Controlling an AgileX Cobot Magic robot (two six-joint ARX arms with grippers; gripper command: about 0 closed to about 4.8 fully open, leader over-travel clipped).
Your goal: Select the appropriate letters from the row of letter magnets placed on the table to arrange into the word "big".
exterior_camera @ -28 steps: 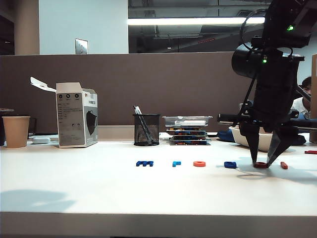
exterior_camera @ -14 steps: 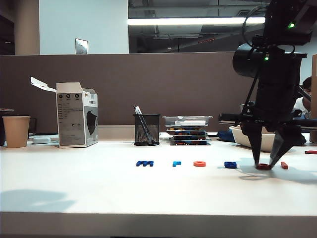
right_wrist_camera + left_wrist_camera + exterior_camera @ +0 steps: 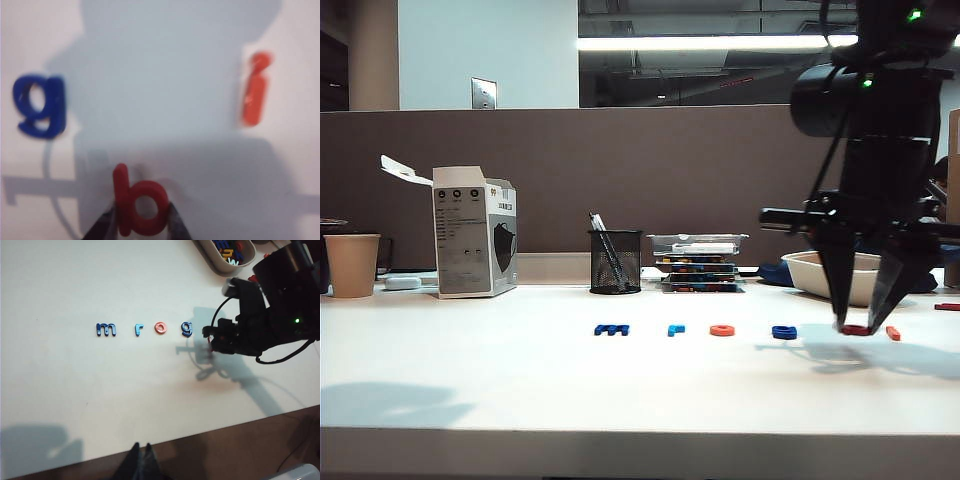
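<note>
The row of letter magnets lies on the white table: dark blue m, light blue r, orange o, dark blue g, orange i. My right gripper points down between g and i, shut on the red b, just above the tabletop. The right wrist view shows the b pinched between both fingers, with g and i lying flat on either side. My left gripper hangs shut over the table's near edge, far from the letters and holding nothing.
A paper cup, a grey carton, a mesh pen holder and stacked trays line the back. A white dish of spare letters sits behind the right arm. A red piece lies far right.
My right gripper has shifted a little to the right and risen slightly, carrying the red b off the table. The other letters and the left arm stay put.
</note>
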